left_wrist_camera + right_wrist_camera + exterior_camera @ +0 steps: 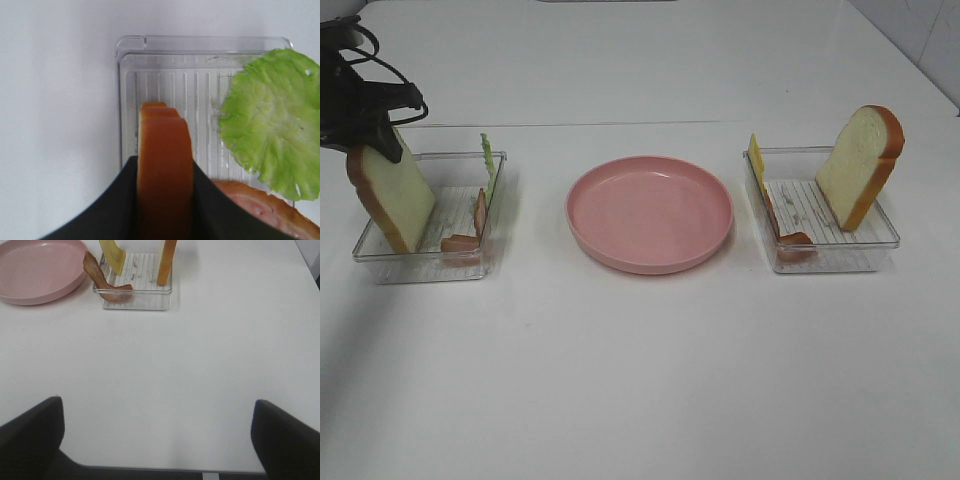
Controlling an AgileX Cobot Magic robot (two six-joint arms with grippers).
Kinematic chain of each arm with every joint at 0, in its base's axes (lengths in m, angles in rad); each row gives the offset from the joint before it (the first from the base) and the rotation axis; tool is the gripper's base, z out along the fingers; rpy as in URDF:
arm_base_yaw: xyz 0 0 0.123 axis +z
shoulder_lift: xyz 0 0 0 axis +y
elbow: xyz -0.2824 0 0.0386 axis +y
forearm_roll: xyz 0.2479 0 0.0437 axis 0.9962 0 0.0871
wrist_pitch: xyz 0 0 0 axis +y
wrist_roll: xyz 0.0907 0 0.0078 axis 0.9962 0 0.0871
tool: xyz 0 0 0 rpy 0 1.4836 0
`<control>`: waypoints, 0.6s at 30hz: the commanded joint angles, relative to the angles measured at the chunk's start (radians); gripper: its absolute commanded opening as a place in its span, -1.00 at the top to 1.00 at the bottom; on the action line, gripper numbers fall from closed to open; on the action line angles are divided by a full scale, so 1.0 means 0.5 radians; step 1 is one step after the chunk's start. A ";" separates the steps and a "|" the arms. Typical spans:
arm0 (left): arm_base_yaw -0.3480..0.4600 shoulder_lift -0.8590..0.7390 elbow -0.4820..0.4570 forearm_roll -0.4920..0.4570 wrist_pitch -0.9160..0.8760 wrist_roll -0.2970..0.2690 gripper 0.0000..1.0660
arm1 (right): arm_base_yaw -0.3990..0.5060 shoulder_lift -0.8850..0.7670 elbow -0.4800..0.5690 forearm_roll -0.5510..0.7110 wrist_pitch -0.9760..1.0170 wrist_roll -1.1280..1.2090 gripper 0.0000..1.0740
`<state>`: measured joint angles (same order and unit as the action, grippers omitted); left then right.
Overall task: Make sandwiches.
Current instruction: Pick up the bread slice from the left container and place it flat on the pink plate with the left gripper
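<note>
Left wrist view has my left gripper (164,172) closed on the orange-brown crust of a bread slice (164,145), a dark finger (117,205) pressed to each side of it. Seen from the high camera, that slice stands on edge, leaning, at the outer end of the left tray (425,268). A lettuce leaf (270,125) leans against the tray's side toward the plate, and a bacon strip (272,212) lies below it, close beside my finger but clear of the bread. A pink plate (650,212) sits in the middle of the white table (640,380), between the two trays. In the right tray (825,262), a cheese slice (756,160) and another bacon strip (790,235) lean on the side toward the plate, and a second bread slice (860,165) stands tilted at the opposite side. My right gripper (160,440) hangs well away from that tray, spread wide over bare table, gripping nothing.
</note>
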<state>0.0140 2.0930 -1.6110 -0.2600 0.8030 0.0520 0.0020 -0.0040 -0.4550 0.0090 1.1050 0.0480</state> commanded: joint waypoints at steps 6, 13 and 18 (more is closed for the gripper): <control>-0.014 -0.082 -0.020 -0.074 0.096 0.000 0.95 | -0.006 -0.068 0.002 0.006 -0.008 0.008 -0.84; -0.010 -0.302 -0.020 -0.054 0.122 -0.004 0.95 | -0.006 -0.068 0.002 0.006 -0.008 0.008 -0.84; -0.010 -0.514 -0.020 -0.054 0.090 -0.026 0.94 | -0.006 -0.068 0.002 0.006 -0.008 0.008 -0.84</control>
<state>0.0140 1.8730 -1.6170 -0.2870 0.8580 0.0450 0.0020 -0.0040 -0.4550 0.0090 1.1050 0.0480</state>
